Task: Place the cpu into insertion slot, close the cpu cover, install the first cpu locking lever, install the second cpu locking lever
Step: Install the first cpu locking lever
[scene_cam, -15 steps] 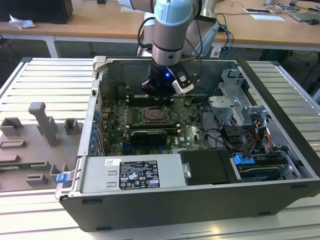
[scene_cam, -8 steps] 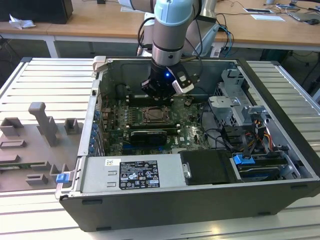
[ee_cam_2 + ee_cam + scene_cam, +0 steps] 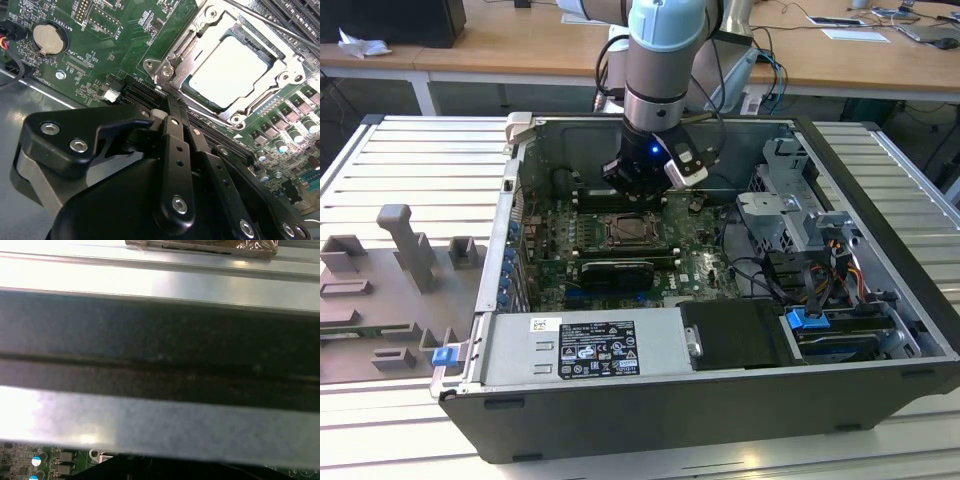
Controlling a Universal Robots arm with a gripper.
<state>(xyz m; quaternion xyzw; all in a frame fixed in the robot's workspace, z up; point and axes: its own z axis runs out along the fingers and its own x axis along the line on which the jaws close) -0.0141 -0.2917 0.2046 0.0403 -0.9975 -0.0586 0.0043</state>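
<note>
Gripper [image 3: 172, 107] fingers pinched together, empty, beside cpu cover [image 3: 210, 25] closed over cpu [image 3: 232, 67]; locking-lever step, needs lever hooked down.

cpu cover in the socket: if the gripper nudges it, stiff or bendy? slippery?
Probably stiff: the cpu cover looks like a stamped metal frame lying flat around the cpu. Likely slippery, since its bare silvery surface shines. A nudge would more likely swing it than slide it, as it seems held at one edge. The gripper sits just beside it.
</note>
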